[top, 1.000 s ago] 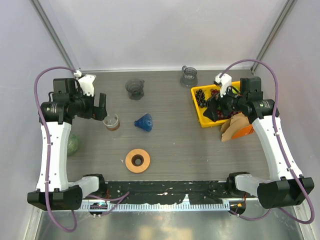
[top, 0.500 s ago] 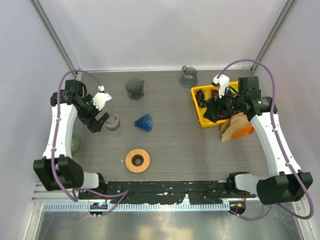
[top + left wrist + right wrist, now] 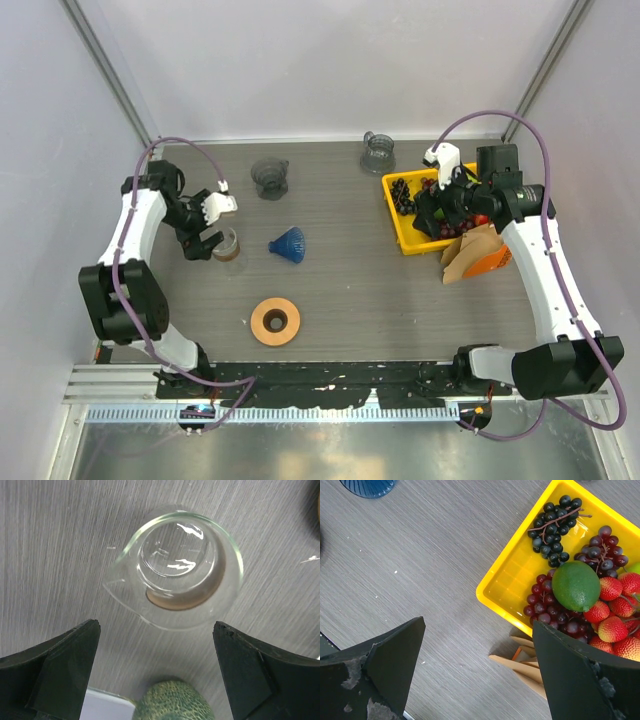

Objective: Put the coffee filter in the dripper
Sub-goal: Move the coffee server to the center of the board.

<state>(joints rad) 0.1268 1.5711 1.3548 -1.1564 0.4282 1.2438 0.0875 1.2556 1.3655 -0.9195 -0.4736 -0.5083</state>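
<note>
Jaws spread wide and empty, left gripper [image 3: 205, 242] hovers by a glass cup [image 3: 226, 244] at centre left; blue dripper [image 3: 289, 243] lies mid-frame; right gripper [image 3: 432, 215], likewise open, hangs over yellow fruit tray [image 3: 397, 222]; brown coffee filters [image 3: 462, 258] rest right.

Left arm [image 3: 128, 232]: white link shells, black joint housings, black base block. Right arm [image 3: 545, 290]: identical finish. Left purple cable [image 3: 172, 141] runs in a loop and ends at a small white connector; right purple cable [image 3: 500, 113] arches likewise. White mount [image 3: 441, 156] on each wrist. Left gripper [image 3: 155, 624]: two matte black wedge fingers [image 3: 55, 670], bevelled edges. Right gripper [image 3: 478, 622]: same build, carries pale scuffs and chipped corners.
</note>
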